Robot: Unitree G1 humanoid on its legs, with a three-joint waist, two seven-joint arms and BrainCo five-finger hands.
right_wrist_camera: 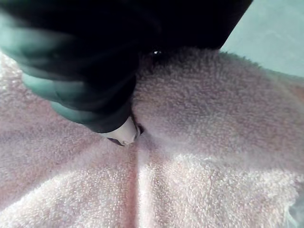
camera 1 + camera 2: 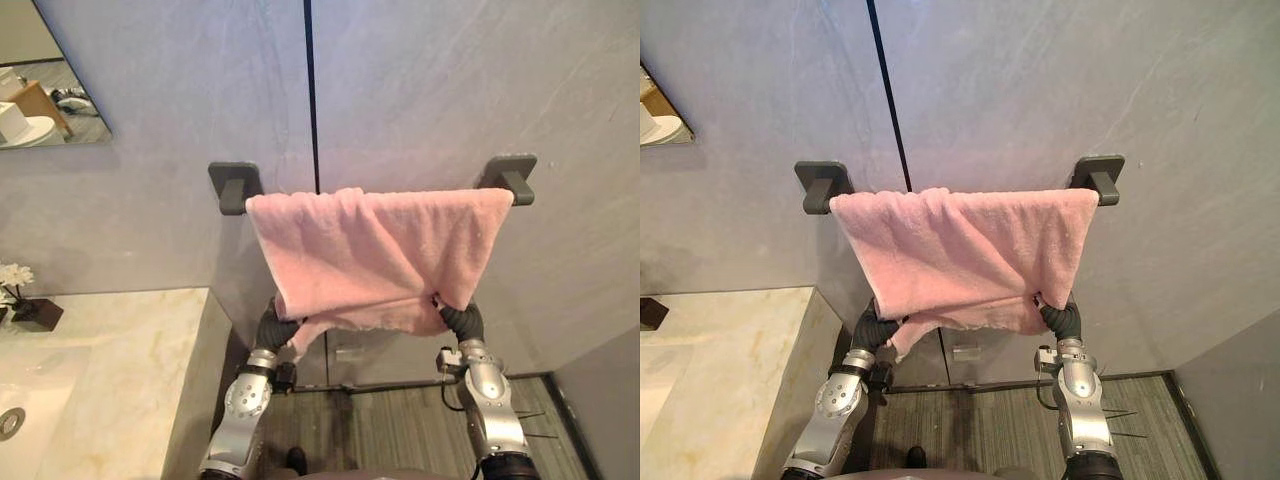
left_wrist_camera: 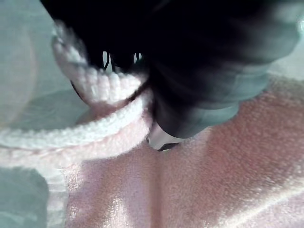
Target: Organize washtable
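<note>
Okay, pink towel hangs draped over the wall rail, spread end to end, lower hem bunched and uneven. Left hand is at the towel's 7 o'clock corner and right hand at its 5 o'clock corner, both tucked up into the cloth. Fingers are buried in towel on both sides, so I can't tell pinching from spread. Marble counter sits at 8 o'clock, mirror at 10.

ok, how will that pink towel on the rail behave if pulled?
Probably floppy: the pink terry towel hangs in folds and sags at its lower edge. Draped loosely over the dark grey wall rail, it may slide off unevenly.
</note>
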